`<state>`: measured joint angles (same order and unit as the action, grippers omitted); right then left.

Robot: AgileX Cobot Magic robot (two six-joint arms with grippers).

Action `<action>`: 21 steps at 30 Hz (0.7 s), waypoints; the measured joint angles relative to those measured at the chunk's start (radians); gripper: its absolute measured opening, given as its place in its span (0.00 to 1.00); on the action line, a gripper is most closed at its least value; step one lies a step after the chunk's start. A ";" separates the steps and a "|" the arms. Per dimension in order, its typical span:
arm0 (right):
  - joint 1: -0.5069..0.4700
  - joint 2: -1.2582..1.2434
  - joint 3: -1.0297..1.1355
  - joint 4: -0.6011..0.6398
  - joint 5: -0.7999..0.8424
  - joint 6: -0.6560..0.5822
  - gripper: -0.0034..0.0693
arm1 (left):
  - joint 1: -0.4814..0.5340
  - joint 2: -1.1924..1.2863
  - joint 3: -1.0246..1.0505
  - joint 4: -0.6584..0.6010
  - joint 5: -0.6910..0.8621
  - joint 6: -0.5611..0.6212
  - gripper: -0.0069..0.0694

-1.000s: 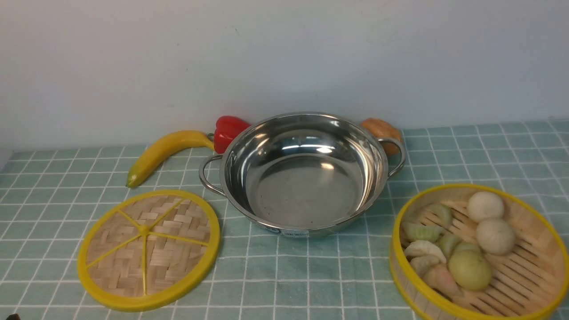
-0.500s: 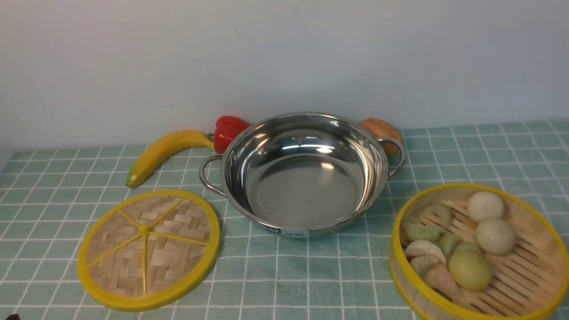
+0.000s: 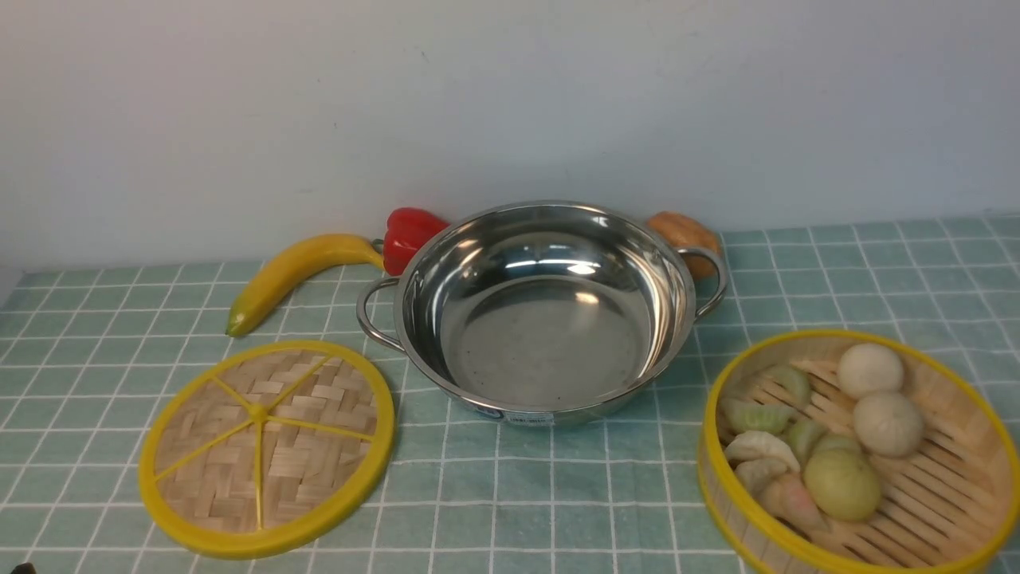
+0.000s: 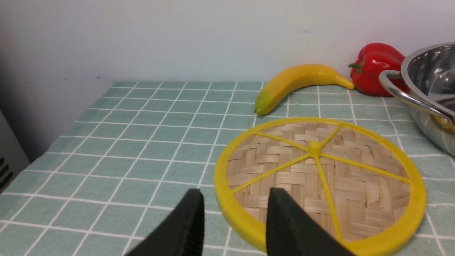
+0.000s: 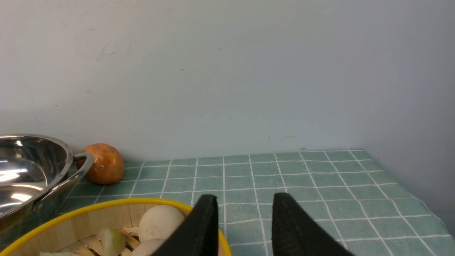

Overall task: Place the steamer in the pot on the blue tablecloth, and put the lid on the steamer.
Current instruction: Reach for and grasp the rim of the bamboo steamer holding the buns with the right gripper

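Note:
The shiny pot (image 3: 542,315) stands empty at the middle back of the blue tablecloth (image 3: 550,494). The steamer (image 3: 857,450), holding buns and dumplings, sits at the front right. The flat woven lid (image 3: 265,446) lies at the front left. Neither gripper shows in the front view. In the left wrist view my left gripper (image 4: 236,199) is open and empty, just short of the lid's near rim (image 4: 245,224). In the right wrist view my right gripper (image 5: 245,204) is open and empty above the steamer's yellow rim (image 5: 106,206), with the pot (image 5: 28,170) beside it.
A banana (image 3: 291,275) and a red pepper (image 3: 410,231) lie behind the lid, left of the pot. An orange fruit (image 3: 685,235) sits behind the pot's right handle. A wall runs close behind. The cloth's right edge (image 5: 423,206) drops off.

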<state>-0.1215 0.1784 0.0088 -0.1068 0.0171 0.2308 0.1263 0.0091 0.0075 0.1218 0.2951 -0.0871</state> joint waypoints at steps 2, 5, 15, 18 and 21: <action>0.000 0.000 0.000 0.000 0.000 0.000 0.38 | 0.000 0.000 0.000 0.000 0.000 0.000 0.41; 0.000 0.000 0.000 0.000 0.000 0.000 0.38 | 0.000 0.000 0.000 -0.028 0.000 -0.019 0.41; 0.000 0.000 0.000 0.238 -0.169 0.312 0.38 | 0.000 0.000 0.000 -0.564 0.000 -0.298 0.41; 0.000 0.000 0.000 0.301 -0.210 0.412 0.38 | 0.000 0.000 0.000 -0.701 0.001 -0.321 0.41; 0.000 0.000 0.000 0.318 -0.226 0.467 0.38 | 0.000 0.000 0.000 -0.751 -0.018 -0.322 0.41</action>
<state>-0.1215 0.1784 0.0088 0.2108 -0.2090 0.6978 0.1263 0.0091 0.0075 -0.6287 0.2773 -0.4091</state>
